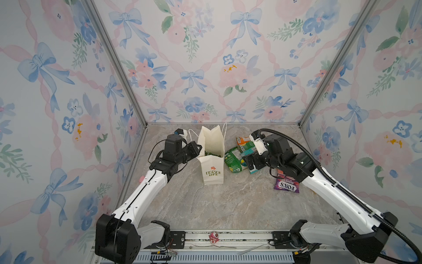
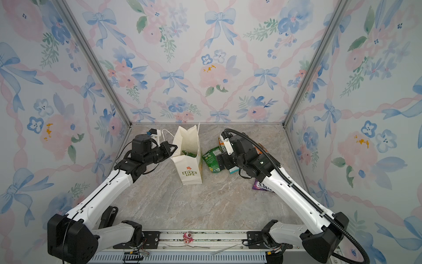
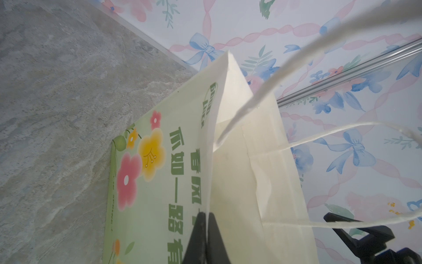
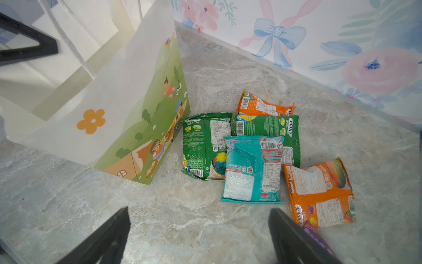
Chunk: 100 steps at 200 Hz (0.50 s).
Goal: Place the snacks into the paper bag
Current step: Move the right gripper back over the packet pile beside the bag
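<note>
Five of the snacks (image 4: 205, 146) in a loose heap on the table (image 1: 228, 205), just at 3 o'clock of the paper bag (image 1: 211, 170) in both top views: two green, two orange, and one teal packet (image 4: 251, 169) lying over the green ones. One purple packet (image 1: 286, 186) apart, at about 4 o'clock. Inside the bag's mouth a green packet (image 1: 210, 152), so probably one snack in. Bag itself upright, mid-table, mouth open.

At the 9 o'clock rim, the left gripper (image 3: 207, 226), closed tight on the paper edge. Above the table beside the heap, the right gripper (image 4: 198, 211), jaws spread fully, holding nothing.

Step in hand, by judgement: reaching for the next packet. Next: lower onto the teal packet, pinch one edge, lift clear, carry toward 9 o'clock over the mouth. Take care not to drag the green ones beneath.
</note>
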Available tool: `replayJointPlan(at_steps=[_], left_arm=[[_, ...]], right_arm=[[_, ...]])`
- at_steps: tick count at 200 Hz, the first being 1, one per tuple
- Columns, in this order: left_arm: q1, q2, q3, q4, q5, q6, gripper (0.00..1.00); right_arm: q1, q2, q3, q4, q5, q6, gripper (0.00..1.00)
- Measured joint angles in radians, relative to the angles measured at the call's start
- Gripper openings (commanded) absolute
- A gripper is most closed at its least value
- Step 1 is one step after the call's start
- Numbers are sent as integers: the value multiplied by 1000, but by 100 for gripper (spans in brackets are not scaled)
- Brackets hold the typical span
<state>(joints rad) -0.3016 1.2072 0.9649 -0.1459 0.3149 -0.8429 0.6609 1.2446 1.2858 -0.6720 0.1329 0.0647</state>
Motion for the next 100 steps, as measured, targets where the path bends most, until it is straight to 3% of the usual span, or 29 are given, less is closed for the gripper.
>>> replayJointPlan(at_steps=[100], left_arm=[[0, -2, -1, 0, 0, 0, 0]], right_arm=[[2, 172, -122, 217, 51, 37, 97]])
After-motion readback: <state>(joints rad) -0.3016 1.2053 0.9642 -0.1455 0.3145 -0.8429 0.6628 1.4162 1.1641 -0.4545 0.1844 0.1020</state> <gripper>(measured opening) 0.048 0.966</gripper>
